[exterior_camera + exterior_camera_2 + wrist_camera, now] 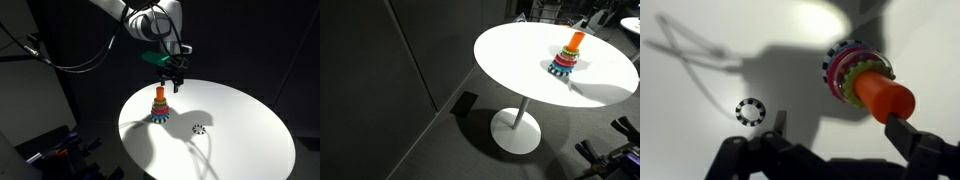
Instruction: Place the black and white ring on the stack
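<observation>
The black and white ring (pixel 750 111) lies flat on the white table, apart from the stack; in an exterior view the ring (pixel 199 128) sits to the right of it. The stack (pixel 160 106) stands upright with an orange peg (pixel 883 95), red and green rings and a wider bluish, patchy bottom (pixel 840 58). The stack also shows in the exterior view from farther off. My gripper (pixel 172 78) hangs just above the peg. In the wrist view the gripper (pixel 840 122) is open and empty, its right finger (pixel 908 135) close to the peg's tip.
The round white table (pixel 245 125) stands on a single pedestal foot (pixel 516 130) in a dark room. Black cables hang beside the arm (pixel 80 60). Dark equipment sits on the floor by the table's edge (pixel 60 150).
</observation>
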### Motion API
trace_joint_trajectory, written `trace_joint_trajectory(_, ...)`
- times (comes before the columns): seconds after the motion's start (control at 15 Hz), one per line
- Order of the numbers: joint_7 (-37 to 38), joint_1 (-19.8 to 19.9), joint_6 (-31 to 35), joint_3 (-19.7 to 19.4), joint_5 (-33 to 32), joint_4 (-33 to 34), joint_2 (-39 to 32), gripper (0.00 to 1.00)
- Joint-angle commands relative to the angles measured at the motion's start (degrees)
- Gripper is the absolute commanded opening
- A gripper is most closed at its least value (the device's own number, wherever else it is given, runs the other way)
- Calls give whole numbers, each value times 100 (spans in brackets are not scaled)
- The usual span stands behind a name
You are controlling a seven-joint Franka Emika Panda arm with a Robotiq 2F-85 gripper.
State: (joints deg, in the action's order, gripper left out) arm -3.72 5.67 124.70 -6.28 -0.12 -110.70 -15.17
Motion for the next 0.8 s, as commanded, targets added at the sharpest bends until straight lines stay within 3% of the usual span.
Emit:
trace_joint_trajectory(0.0,204,87,-69,-93,-161,210,-126,100)
trace_joint_trajectory(0.73,723,259,41,-400,-307,699,-931,100)
